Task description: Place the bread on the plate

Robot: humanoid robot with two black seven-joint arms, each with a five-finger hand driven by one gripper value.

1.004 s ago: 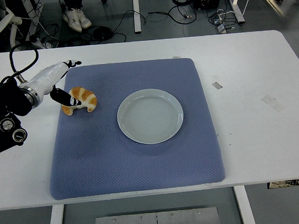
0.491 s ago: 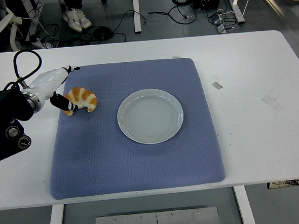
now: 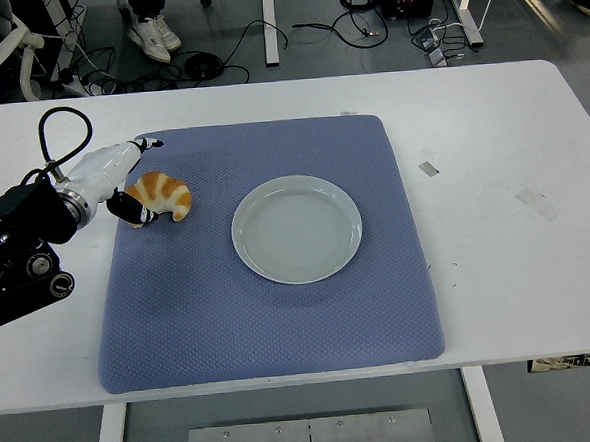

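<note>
Grey floor (image 3: 315,49) beyond white table (image 3: 492,169), black cables (image 3: 263,33), desk legs (image 3: 272,22), chair base (image 3: 24,47)

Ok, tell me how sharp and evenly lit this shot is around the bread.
Head view: even, soft overhead light, no glare on the plate; the bread is sharp, with only a faint shadow on the blue mat; the left hand beside it shows white, its black fingers easy to make out.
</note>
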